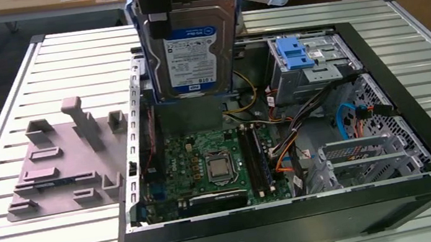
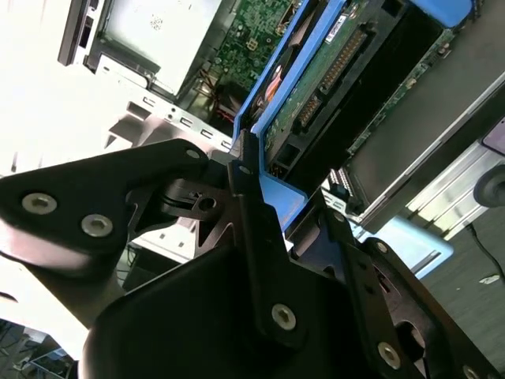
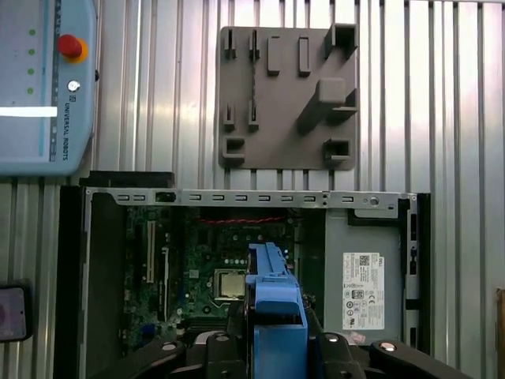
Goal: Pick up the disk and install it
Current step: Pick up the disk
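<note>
Gripper [image 2: 276, 197] clamped on disk [image 1: 188, 43], upright above open PC case [image 1: 294, 214]. Drive cage [image 1: 303, 53] at two o'clock. Risk: thin edge hold slips, disk drops onto motherboard [image 1: 195, 155].

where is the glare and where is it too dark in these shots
Second wrist view: the table is blown out to white, and the gripper holding the disk is a dark mass. First wrist view: a bright streak crosses the pendant. Exterior view: even light, only the front wall of the case near black.
</note>
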